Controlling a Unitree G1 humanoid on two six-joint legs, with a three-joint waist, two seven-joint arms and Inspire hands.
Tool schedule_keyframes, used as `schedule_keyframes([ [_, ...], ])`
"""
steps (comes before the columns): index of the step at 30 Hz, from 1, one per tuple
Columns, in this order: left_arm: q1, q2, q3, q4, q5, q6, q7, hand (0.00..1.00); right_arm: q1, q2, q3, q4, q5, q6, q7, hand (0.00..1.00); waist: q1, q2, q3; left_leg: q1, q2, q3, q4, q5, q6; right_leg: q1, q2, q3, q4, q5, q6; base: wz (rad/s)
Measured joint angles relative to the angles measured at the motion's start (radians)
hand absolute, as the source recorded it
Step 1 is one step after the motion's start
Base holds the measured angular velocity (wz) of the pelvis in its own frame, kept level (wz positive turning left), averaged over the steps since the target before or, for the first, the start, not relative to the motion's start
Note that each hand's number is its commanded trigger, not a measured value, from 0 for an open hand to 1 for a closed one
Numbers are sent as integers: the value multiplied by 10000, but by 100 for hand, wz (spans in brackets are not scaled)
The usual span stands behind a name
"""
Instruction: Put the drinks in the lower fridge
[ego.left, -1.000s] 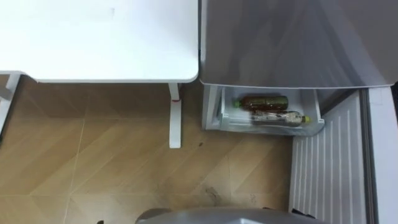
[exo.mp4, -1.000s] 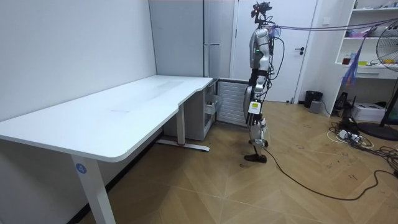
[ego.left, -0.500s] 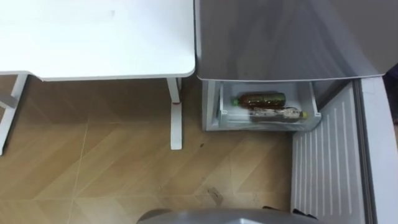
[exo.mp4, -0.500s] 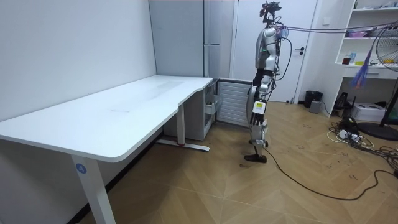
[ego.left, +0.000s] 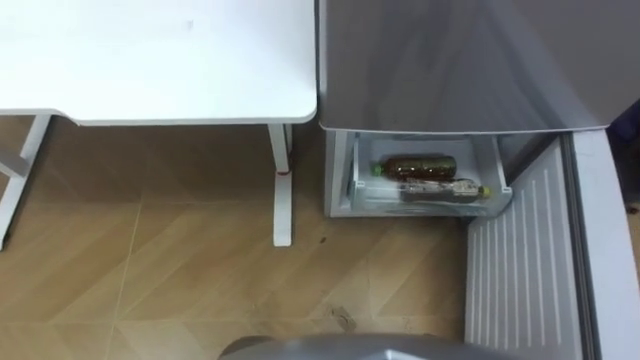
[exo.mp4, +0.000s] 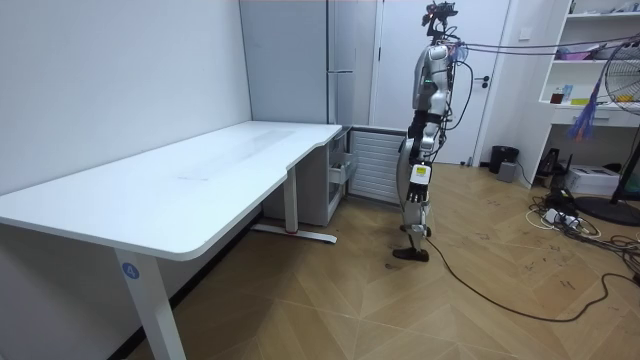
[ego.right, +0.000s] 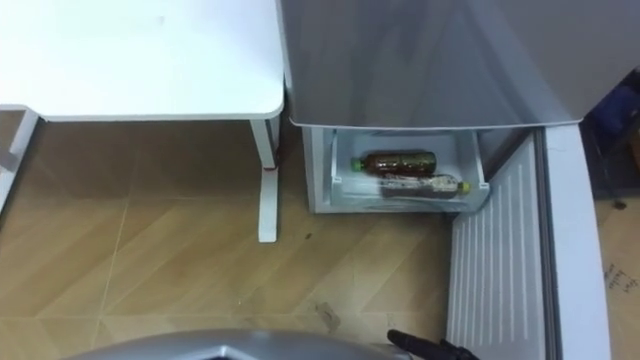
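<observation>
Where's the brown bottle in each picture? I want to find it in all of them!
Left eye view: the brown bottle lies in the open drawer, right of middle, in the upper half.
Right eye view: same drawer, with the bottle a little nearer the middle.
Room view: too small to tell; its drawer juts out past the desk's far end.
Shared landmark: the white desk beside the fridge.
</observation>
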Motion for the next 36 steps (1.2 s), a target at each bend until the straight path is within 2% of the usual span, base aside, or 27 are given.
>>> schedule_keyframes([
  [2,-58,-8,124,15,106,51,-202,0,22,-31,-169,-78,-31,52,-18,0,22,-3,0,-36,-94,388,216,-112,150,-165,-238,-55,570,-282,75,6],
  [4,-198,-17,151,103,166,46,-418,0,-11,-212,-384,-186,-159,76,-102,0,41,18,-32,-100,-382,641,475,-395,384,-776,-748,11,2259,-760,177,6],
  [5,-242,-35,147,172,165,43,-450,0,-48,-298,-458,-194,-159,76,-99,0,56,132,13,-145,-402,675,546,-455,461,-1055,-834,44,2930,-750,172,0],
  [6,-408,9,163,285,195,24,-528,0,-119,-415,-654,-210,-148,49,-108,0,47,243,21,-123,-490,708,655,-562,611,-1808,-1093,138,4546,-545,124,0],
  [7,-439,130,163,332,212,18,-532,0,-137,-487,-780,-201,-35,67,-95,0,57,322,75,16,-566,621,647,-646,762,-2598,-1298,422,5895,-76,73,0],
  [8,-423,195,166,324,211,10,-520,0,-131,-507,-838,-201,48,65,-97,0,41,321,52,147,-614,533,630,-693,846,-2838,-1319,563,6382,186,-4,-8],
  [9,-342,296,173,310,214,-12,-472,0,-143,-567,-840,-217,249,70,-127,0,68,386,43,323,-647,325,587,-807,1049,-3094,-1182,731,6643,316,-14,-18],
  [10,-316,361,180,305,224,4,-433,0,-175,-573,-820,-248,281,70,-186,0,96,401,60,316,-655,230,585,-848,1101,-3263,-1018,738,6522,212,6,-25],
  [11,-284,481,202,272,307,77,-409,0,-187,-571,-775,-255,293,71,-269,0,35,393,59,316,-629,100,587,-881,1138,-3638,-646,587,5991,-20,-19,0],
  [12,-310,516,228,168,435,142,-407,0,-134,-593,-752,-192,306,77,-405,0,-69,479,12,325,-577,-13,589,-863,1097,-3833,-347,404,5043,-68,-72,32],
  [13,-263,492,232,-62,462,200,-391,0,-5,-636,-659,-34,274,134,-560,0,-165,481,6,410,-547,-124,563,-908,1102,-3822,-37,343,3697,67,-242,44],
  [14,-219,470,247,-176,463,204,-373,0,69,-646,-615,94,233,222,-674,0,-213,413,49,480,-548,-144,545,-969,1087,-3810,69,349,3017,178,-321,41],
  [15,-125,406,297,-234,466,235,-339,0,189,-648,-616,373,-26,359,-848,0,-292,464,47,681,-493,-230,529,-1113,1020,-3749,261,384,2424,715,-420,31],
  [16,-112,382,296,-231,450,265,-353,0,424,-617,-626,396,-337,508,-924,0,-330,568,14,872,-411,-275,436,-1217,917,-3539,424,426,2279,892,-452,23],
  [18,-36,389,302,-165,408,252,-315,0,525,-558,-623,392,-817,641,-982,0,-259,587,-7,1167,-333,-136,155,-1227,852,-3400,581,429,2312,1206,-577,-11],
  [19,-12,376,301,-158,371,232,-295,0,501,-553,-619,381,-977,640,-979,0,-226,625,-2,1307,-298,-33,37,-1201,806,-3393,602,418,2430,1154,-624,-24],
  [23,-7,342,688,-172,370,46,-243,0,435,-510,-624,242,-1287,497,-977,0,-232,626,13,1566,-32,68,-36,-1139,687,-3206,876,333,2469,817,-718,-9],
  [25,3,345,765,-166,248,77,-171,0,293,-511,-613,194,-1340,481,-974,0,-192,581,43,1745,92,395,-51,-1196,529,-3172,985,346,2670,547,-782,-9],
  [26,26,344,836,-181,255,81,-168,0,188,-508,-615,177,-1460,509,-962,0,-189,510,48,1782,181,571,97,-1289,365,-3175,1041,340,2843,338,-834,-13],
  [28,25,350,893,-185,244,92,-169,0,43,-485,-613,128,-1619,535,-963,0,-99,375,64,1768,247,872,432,-1333,286,-3215,1095,324,3037,62,-960,-17],
  [29,23,351,883,-197,148,100,-168,0,36,-478,-612,15,-1604,593,-961,0,5,329,37,1640,328,981,904,-1347,262,-3201,1124,308,3126,-143,-1102,-17],
  [31,92,349,884,-217,76,110,-160,0,62,-453,-608,-133,-1547,657,-957,0,117,347,17,1324,536,975,1997,-1341,237,-2997,1301,314,3013,-244,-1237,-18],
  [32,199,350,884,-259,100,117,-165,0,66,-448,-562,-200,-1539,656,-922,0,179,338,29,975,717,948,2890,-1228,54,-2829,1401,365,2907,-260,-1267,-18],
  [33,310,352,886,-335,142,160,-160,0,1,-448,-546,-219,-1501,654,-862,0,203,323,34,521,819,751,3903,-888,-122,-2618,1461,428,2854,-328,-1344,-15],
  [34,386,337,856,-326,150,168,-168,0,2,-462,-485,-219,-1372,640,-884,0,202,289,59,123,868,477,4813,-613,-81,-2296,1522,493,2657,-359,-1388,0],
  [35,392,330,837,-314,133,165,-171,0,10,-475,-377,-216,-1205,620,-944,0,186,301,54,-79,853,350,4976,-678,-14,-2153,1537,489,2551,-373,-1410,15],
  [36,365,331,786,-324,84,110,-167,0,-3,-474,-222,-199,-987,593,-1043,0,208,295,61,-596,738,212,4955,-984,124,-1984,1519,500,2431,-408,-1438,5],
])
